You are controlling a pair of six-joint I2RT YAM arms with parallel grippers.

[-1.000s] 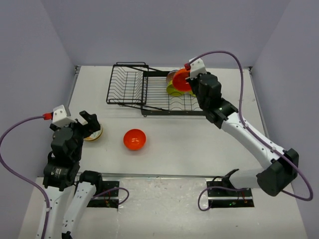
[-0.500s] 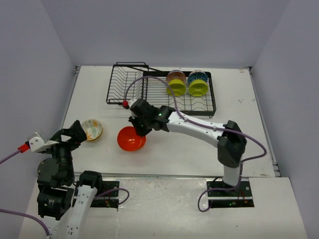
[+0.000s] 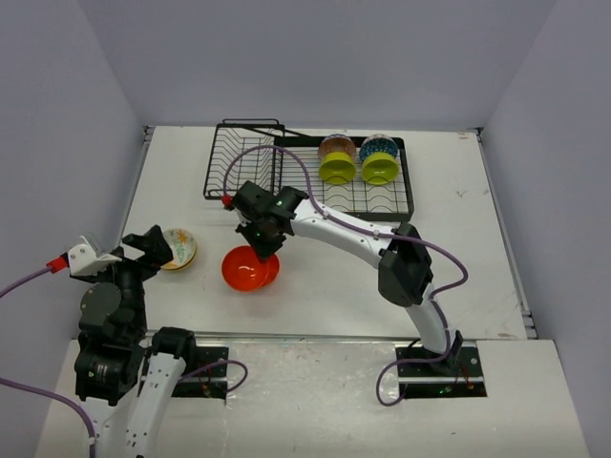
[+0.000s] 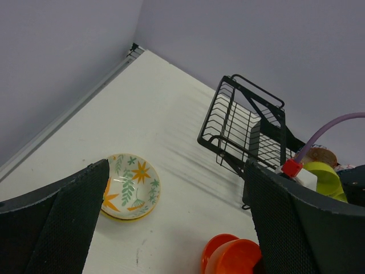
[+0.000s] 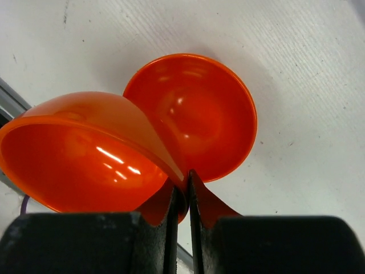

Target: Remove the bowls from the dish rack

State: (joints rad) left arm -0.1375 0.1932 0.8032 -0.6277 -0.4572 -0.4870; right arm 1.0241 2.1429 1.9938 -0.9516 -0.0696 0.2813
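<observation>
Bowls (image 3: pixel 244 271): two orange, two floral, four racked

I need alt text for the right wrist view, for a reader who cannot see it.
The right hand pinches the rim of a tilted orange bowl, holding it partly over a second orange bowl that sits upright on the white table.

White arm links (image 3: pixel 339 229) w/ black joints (image 3: pixel 406 272); purple cables (image 4: pixel 328 127), red plugs (image 3: pixel 59 260); white cam blocks (image 3: pixel 91 252) on wrists; black mesh-textured fingers (image 4: pixel 68 228).
</observation>
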